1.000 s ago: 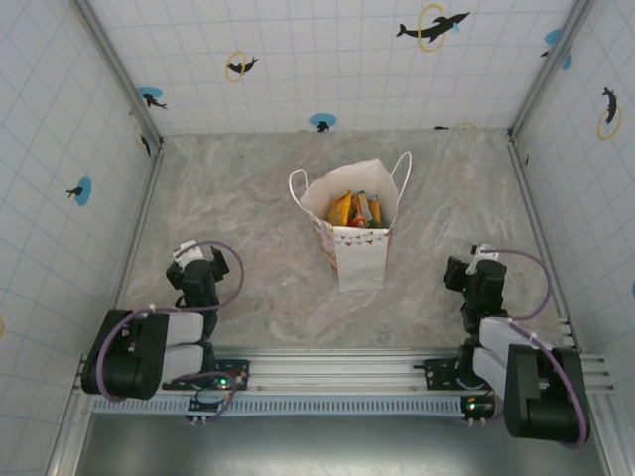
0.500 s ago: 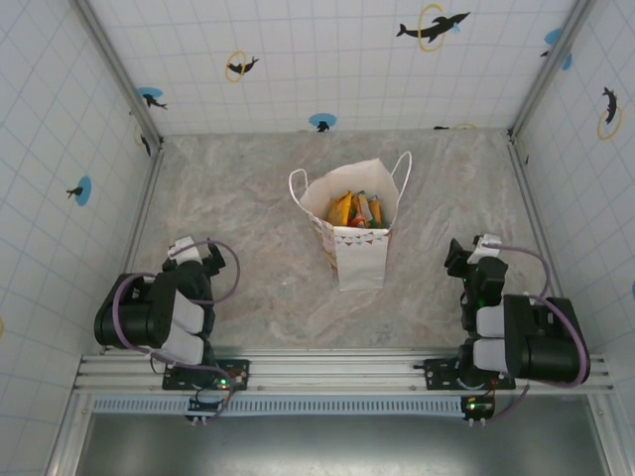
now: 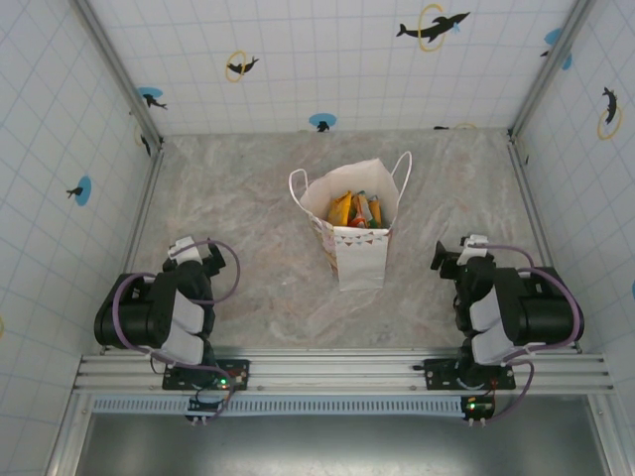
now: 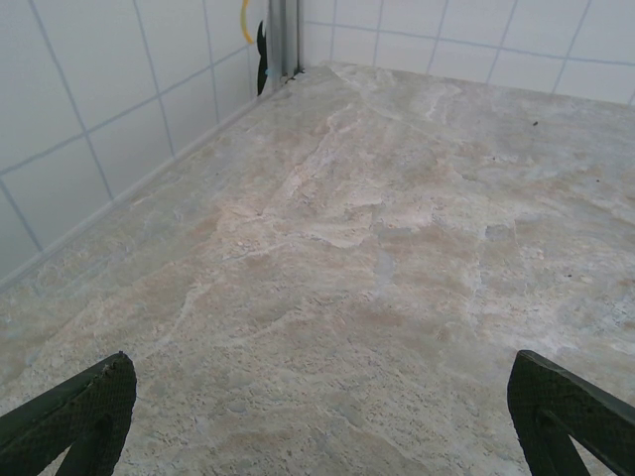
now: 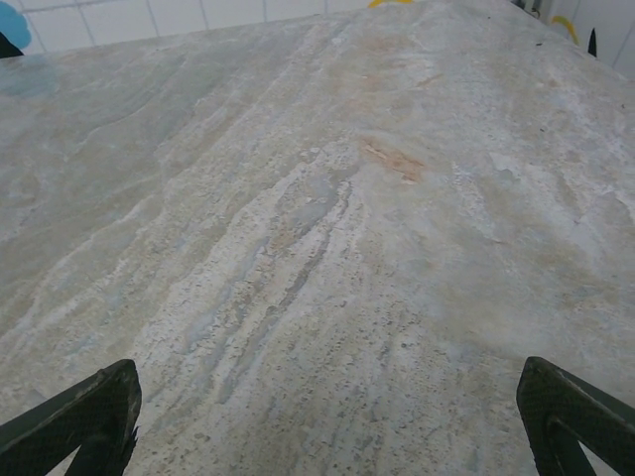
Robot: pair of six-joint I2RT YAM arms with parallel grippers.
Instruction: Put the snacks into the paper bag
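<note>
Right arm [image 3: 526,312] folded back; left gripper [image 4: 317,392], right gripper [image 5: 327,407] gaping; snacks [image 3: 355,209] in paper bag [image 3: 359,262].

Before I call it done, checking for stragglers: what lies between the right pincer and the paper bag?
Just bare tabletop, in the top view, between right pincer and paper bag; the snacks sit inside.

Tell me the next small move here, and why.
Probably none, just hold position: the snacks sit inside the upright paper bag, and the left gripper and right gripper are open, holding nothing, low over the table.
</note>
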